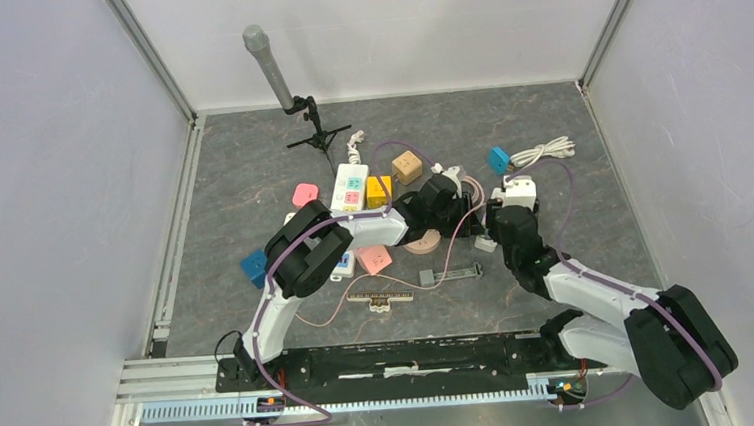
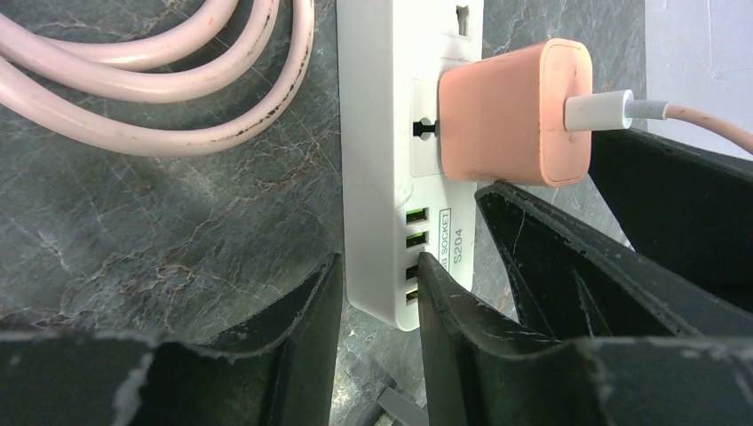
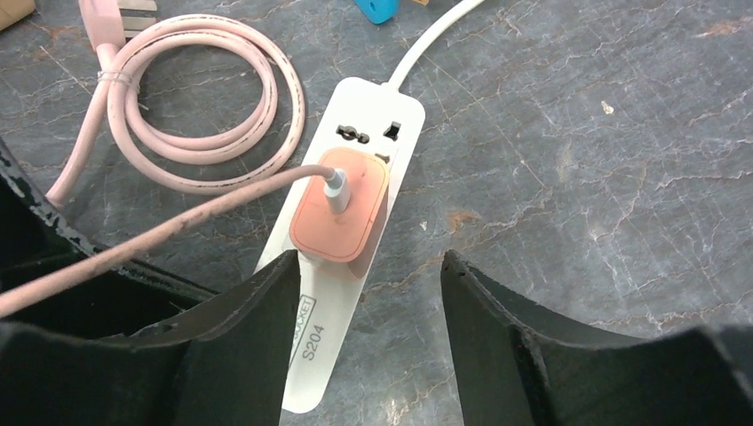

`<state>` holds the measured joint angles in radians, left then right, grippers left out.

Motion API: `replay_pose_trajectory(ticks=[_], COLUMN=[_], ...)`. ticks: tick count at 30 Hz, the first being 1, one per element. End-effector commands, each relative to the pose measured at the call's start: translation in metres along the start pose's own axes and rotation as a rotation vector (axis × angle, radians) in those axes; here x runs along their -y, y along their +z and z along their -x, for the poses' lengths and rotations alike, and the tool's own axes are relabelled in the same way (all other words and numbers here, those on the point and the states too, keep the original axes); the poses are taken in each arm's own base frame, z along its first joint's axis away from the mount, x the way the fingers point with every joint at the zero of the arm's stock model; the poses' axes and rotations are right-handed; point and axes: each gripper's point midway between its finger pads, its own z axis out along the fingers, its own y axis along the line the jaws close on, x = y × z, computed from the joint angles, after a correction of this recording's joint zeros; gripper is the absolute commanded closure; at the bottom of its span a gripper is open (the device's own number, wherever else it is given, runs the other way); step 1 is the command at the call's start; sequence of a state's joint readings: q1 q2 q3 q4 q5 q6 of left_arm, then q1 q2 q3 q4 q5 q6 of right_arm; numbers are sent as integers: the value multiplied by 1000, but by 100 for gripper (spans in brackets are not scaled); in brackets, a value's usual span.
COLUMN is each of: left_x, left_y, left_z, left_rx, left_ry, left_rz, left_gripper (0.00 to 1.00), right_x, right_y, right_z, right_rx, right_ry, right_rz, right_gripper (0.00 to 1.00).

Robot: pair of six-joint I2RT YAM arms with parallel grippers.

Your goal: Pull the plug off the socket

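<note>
Well, at the left we see the left gripper (image 2: 380,266), its fingers (image 2: 306,311) closed on the USB end of the white socket strip (image 2: 382,106), though the contact is hard to judge. Mid-table, the pink plug (image 3: 342,213) sits seated in that strip, its cable (image 3: 178,222) attached. Right of it, the right gripper (image 3: 368,262) hangs open, jaws spread just beside the plug.

I see a salmon-pink plastic plug (image 2: 515,111), matt; a white plastic socket strip (image 2: 377,133), smooth and slightly glossy; a grey marble-patterned tabletop (image 2: 178,240), dull.
</note>
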<state>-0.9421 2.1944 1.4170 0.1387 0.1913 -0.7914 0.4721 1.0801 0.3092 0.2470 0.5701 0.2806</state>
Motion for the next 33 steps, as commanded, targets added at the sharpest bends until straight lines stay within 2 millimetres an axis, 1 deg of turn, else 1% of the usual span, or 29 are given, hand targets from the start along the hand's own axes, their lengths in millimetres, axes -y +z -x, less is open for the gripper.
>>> replay_pose_trajectory(ticks=[1, 5, 6, 7, 8, 10, 12, 14, 19, 25, 27, 31, 33], left_x=[-82, -82, -82, -82, -82, -83, -82, -83, -85, -90, -91, -89, -86], left_y=[1, 2, 1, 2, 2, 2, 2, 2, 2, 2, 2, 1, -1], left_z=[-75, -75, -75, -75, -75, -75, -75, -75, -77, -79, -80, -78, -74], left_rx=[-217, -218, -219, -218, -220, -220, -220, -221, -228, -237, -239, -236, -228], left_ry=[-9, -7, -8, -8, -9, -8, -8, -7, -8, -10, -11, -12, -10], left_rz=[255, 254, 254, 254, 253, 254, 255, 255, 268, 288, 290, 291, 286], left_gripper=[58, 58, 58, 58, 58, 58, 58, 58, 58, 58, 58, 58, 58], right_x=[-1, 2, 2, 2, 2, 2, 3, 3, 3, 1, -1, -1, -2], right_y=[8, 14, 14, 15, 15, 14, 12, 10, 3, -7, -7, -5, -6], right_z=[33, 31, 31, 30, 30, 30, 31, 32, 44, 67, 68, 58, 58], right_rx=[110, 106, 106, 105, 108, 110, 109, 111, 138, 210, 219, 192, 193], right_ry=[7, -13, -13, -13, -10, -2, 3, 12, 54, 96, 89, 76, 89], right_rz=[-19, -44, -47, -48, -48, -48, -47, -46, -32, 5, 15, 13, 24], right_gripper=[38, 45, 48, 53, 57, 71, 87, 100, 100, 100, 100, 100, 100])
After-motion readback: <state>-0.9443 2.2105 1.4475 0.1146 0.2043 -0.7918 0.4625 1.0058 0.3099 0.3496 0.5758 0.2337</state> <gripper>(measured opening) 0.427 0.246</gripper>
